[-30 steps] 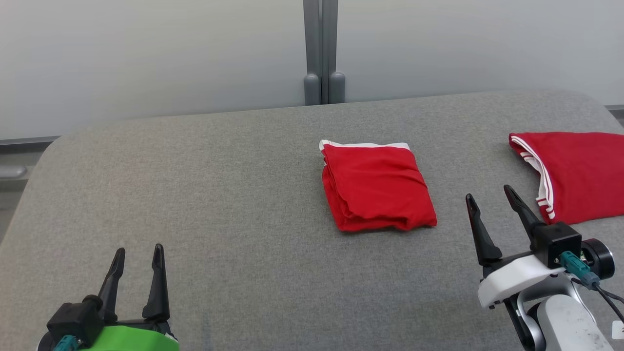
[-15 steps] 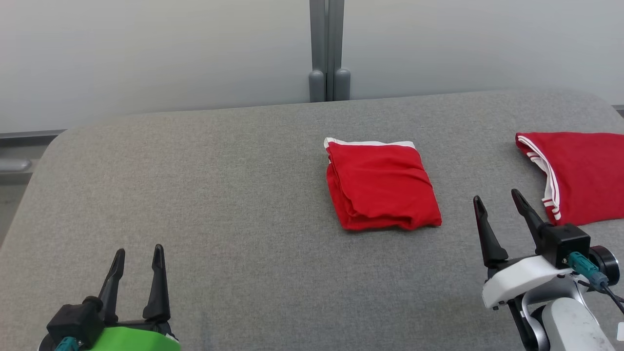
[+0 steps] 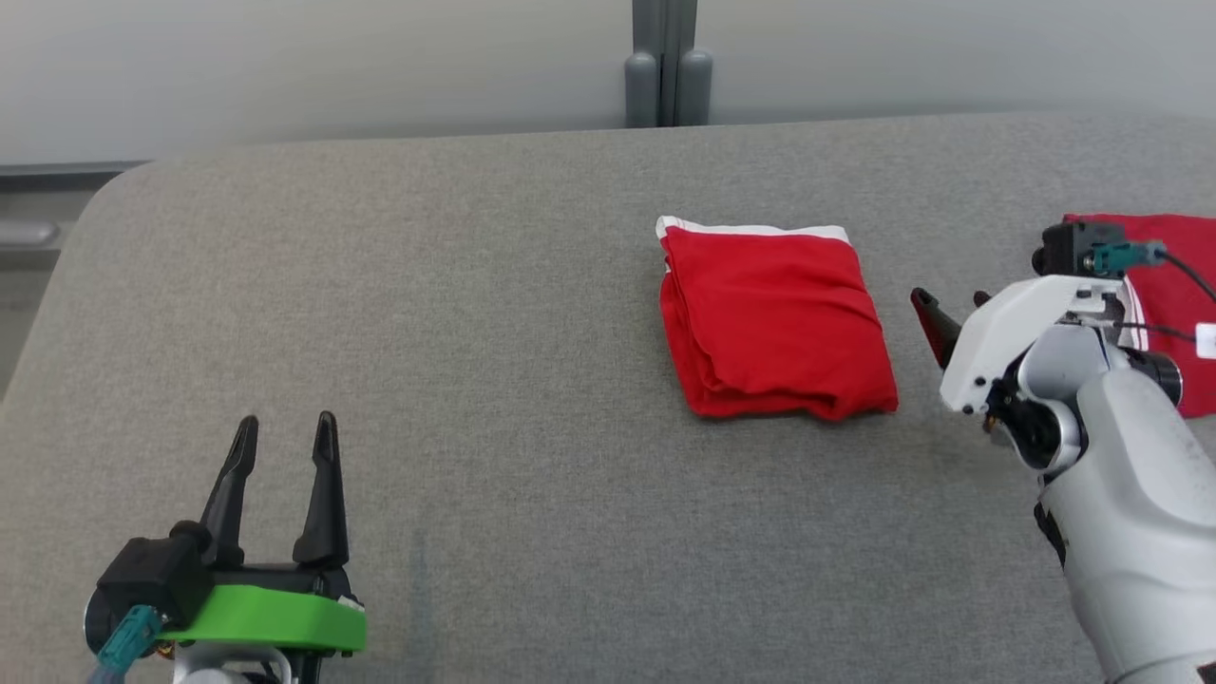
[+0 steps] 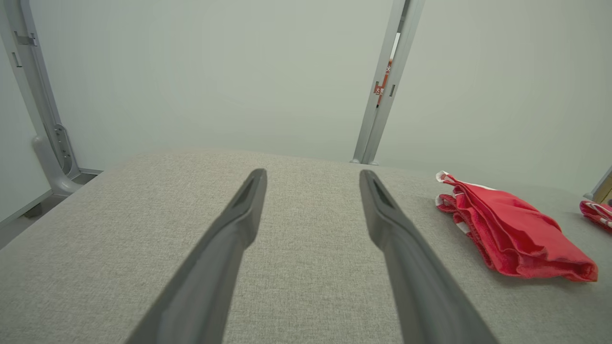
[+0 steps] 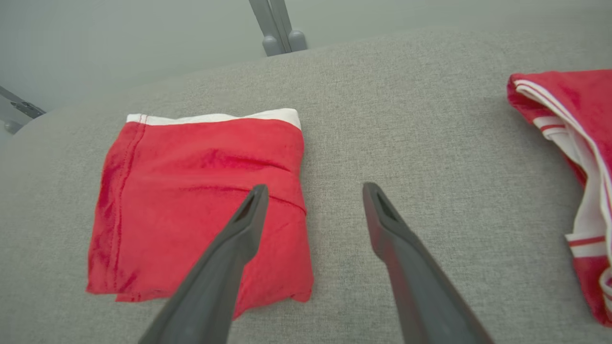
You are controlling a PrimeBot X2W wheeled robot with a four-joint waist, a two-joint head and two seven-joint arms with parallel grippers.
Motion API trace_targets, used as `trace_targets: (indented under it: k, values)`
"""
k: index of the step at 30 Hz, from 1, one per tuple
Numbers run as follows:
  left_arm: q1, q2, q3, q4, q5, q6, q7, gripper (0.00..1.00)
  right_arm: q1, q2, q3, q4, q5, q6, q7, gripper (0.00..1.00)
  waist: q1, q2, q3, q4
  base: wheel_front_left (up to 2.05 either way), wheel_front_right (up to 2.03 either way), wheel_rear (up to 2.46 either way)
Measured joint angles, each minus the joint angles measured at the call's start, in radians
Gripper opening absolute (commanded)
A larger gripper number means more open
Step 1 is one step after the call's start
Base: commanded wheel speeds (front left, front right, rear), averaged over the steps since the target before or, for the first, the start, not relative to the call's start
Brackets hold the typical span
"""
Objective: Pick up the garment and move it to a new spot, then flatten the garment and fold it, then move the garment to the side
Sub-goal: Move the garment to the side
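Observation:
A red garment [image 3: 774,323] with a white band along its far edge lies folded in a small square on the grey padded table [image 3: 456,313], right of centre. My right gripper [image 3: 948,299] hovers just right of it, open and holding nothing. The right wrist view has its left finger over the garment's [image 5: 191,200] right edge and the gripper [image 5: 315,188] pointing down at the table. My left gripper [image 3: 287,423] stands open and empty at the near left, far from the cloth. In the left wrist view the gripper [image 4: 311,174] is wide apart, with the garment [image 4: 511,234] off to its right.
A second red garment [image 3: 1178,304] with white stripes lies at the table's right edge, partly behind my right arm, its striped hem [image 5: 573,143] right of my fingers. A grey post [image 3: 668,66] and a pale wall stand behind the table.
The head camera has tipped down, shifting the whole picture. My right arm has lowered and swung in, bringing its open gripper beside the folded garment's right edge. The left gripper has barely moved.

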Motion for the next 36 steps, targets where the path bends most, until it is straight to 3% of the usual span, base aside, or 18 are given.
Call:
trace_targets:
  k: [7,17,18,19,23,27,32,33,36]
  values:
    - [-0.056,-0.002,-0.022,-0.004,0.000,-0.002,0.000,1.00,-0.167,-0.001,-0.035,0.237,-0.007,0.000,0.065,1.00,0.0000,0.0000,0.065,0.071,0.00,0.00,0.00]
    - [-0.084,-0.003,-0.037,-0.004,-0.005,-0.002,0.000,1.00,-0.259,0.002,-0.030,0.437,-0.044,0.000,0.085,1.00,0.0000,0.0000,0.149,0.138,0.00,0.00,0.00]
    - [-0.084,-0.003,-0.036,-0.003,-0.005,-0.002,0.000,1.00,-0.265,0.001,-0.018,0.442,-0.046,0.000,0.092,0.37,0.0000,0.0000,0.154,0.140,0.00,0.00,0.00]
    - [-0.085,-0.003,-0.036,-0.003,-0.006,-0.002,0.000,1.00,-0.272,0.001,-0.006,0.444,-0.047,0.000,0.092,0.00,0.0000,0.0000,0.158,0.141,0.00,0.00,0.00]
    - [-0.085,-0.003,-0.026,-0.006,-0.006,-0.003,0.000,1.00,-0.286,-0.009,0.088,0.426,-0.052,0.002,0.097,0.00,0.0000,0.0000,0.163,0.126,0.00,0.00,0.00]
    - [-0.076,0.001,-0.014,-0.009,-0.007,-0.003,0.000,1.00,-0.294,-0.063,0.214,0.361,-0.043,0.002,0.114,0.00,0.0000,0.0000,0.155,0.093,0.00,0.00,0.00]
    - [-0.052,0.000,-0.004,-0.016,-0.007,-0.004,0.000,1.00,-0.325,-0.185,0.378,0.205,0.046,0.001,0.168,0.00,0.0000,0.0000,0.131,0.033,0.00,0.00,0.00]
    - [-0.042,0.001,-0.002,-0.022,-0.007,-0.004,0.000,1.00,-0.337,-0.248,0.434,0.138,0.083,0.001,0.193,0.00,0.0001,0.0000,0.123,0.003,0.00,0.00,0.00]
    - [-0.041,0.002,-0.005,-0.030,-0.007,-0.004,0.000,1.00,-0.348,-0.342,0.481,0.078,0.113,0.001,0.213,0.00,0.0000,0.0000,0.116,-0.040,0.00,0.00,0.00]
